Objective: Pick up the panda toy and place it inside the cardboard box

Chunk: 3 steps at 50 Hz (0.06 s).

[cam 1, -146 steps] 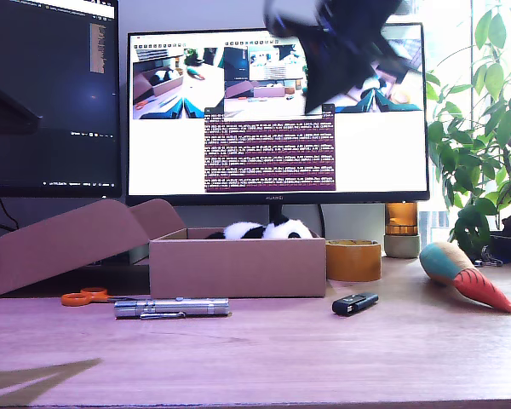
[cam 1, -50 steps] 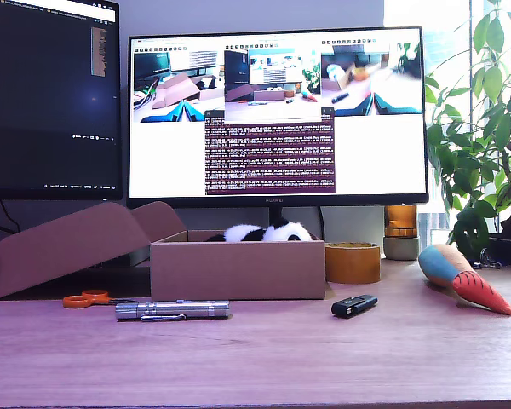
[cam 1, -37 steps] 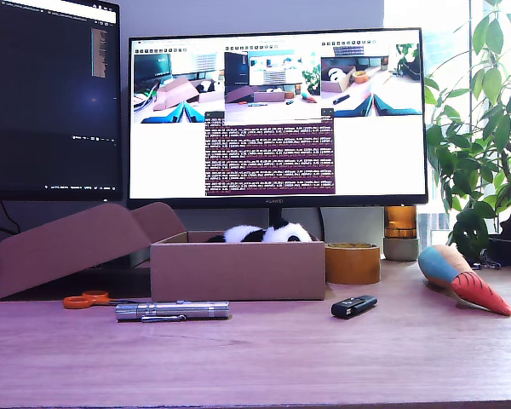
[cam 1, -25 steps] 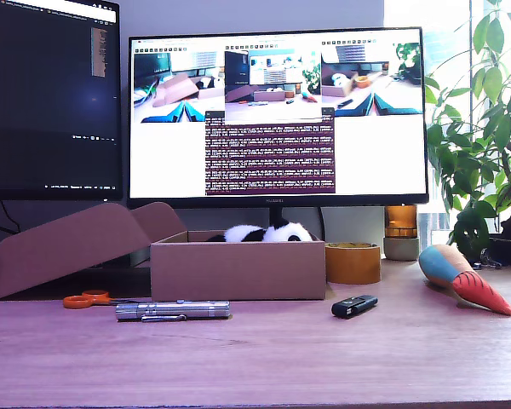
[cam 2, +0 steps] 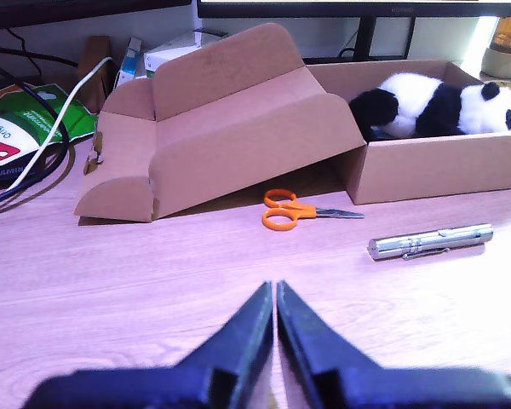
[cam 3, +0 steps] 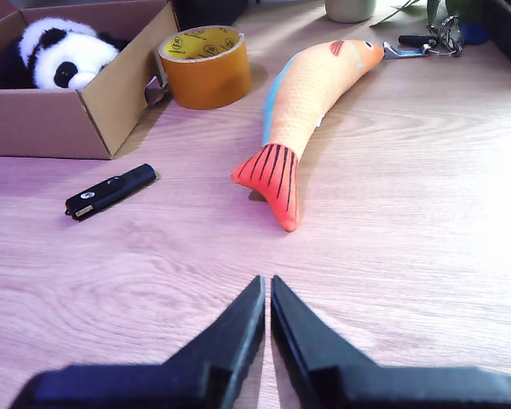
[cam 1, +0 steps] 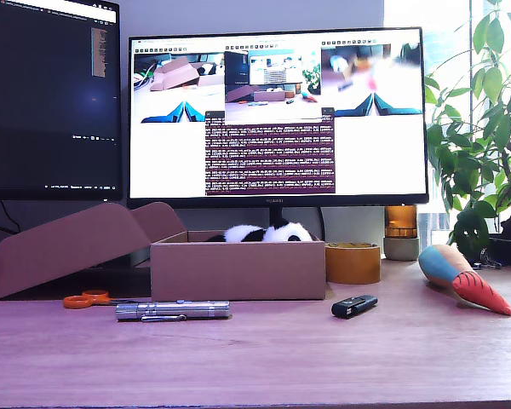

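Brown corrugated walls of the cardboard box [cam 1: 238,269] stand at the middle of the exterior view, flap lid folded out toward that view's left. I see the panda toy [cam 1: 260,231] lying inside it, white fur and black patches showing above the rim. My first gripper [cam 2: 275,317] hovers over bare worktop [cam 2: 153,281] with its jaws pressed together, holding nothing; orange scissors [cam 2: 288,210] and a silver flashlight [cam 2: 429,241] lie beyond it, in front of the box. My second gripper [cam 3: 268,311] likewise has its jaws pressed together and empty, above the worktop near the fish plush [cam 3: 311,102]. A tape roll [cam 3: 203,66] sits just beside the box, a black USB stick [cam 3: 110,190] nearer.
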{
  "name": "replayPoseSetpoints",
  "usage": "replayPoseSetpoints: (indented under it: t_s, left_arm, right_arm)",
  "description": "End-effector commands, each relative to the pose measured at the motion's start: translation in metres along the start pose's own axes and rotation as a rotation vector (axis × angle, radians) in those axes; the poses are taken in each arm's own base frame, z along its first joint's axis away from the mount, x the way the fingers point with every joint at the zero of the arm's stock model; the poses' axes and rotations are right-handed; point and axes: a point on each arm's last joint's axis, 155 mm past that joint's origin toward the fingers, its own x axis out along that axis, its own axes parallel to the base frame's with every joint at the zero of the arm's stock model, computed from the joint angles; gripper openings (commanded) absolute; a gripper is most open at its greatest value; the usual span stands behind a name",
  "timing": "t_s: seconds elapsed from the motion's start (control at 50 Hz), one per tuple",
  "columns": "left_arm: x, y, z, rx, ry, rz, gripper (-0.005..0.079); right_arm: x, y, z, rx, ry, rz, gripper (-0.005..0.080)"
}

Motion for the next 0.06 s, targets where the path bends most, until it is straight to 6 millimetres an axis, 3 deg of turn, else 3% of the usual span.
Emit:
replayPoseSetpoints:
  t_s: [0.0,0.04]
  left_arm:
    - [0.0033,0.0012,-0.0080,-0.004,0.010,0.002,-0.0018]
    - [0.0033,0.0011,-0.0080,-0.004,0.010,0.001,-0.0018]
  right_arm:
    - [0.0010,0.0014,-0.0021,0.001,0.002,0.006,-0.0013]
    - [0.0010,0.0014,-0.0021,0.001,0.002,0.006,-0.0013]
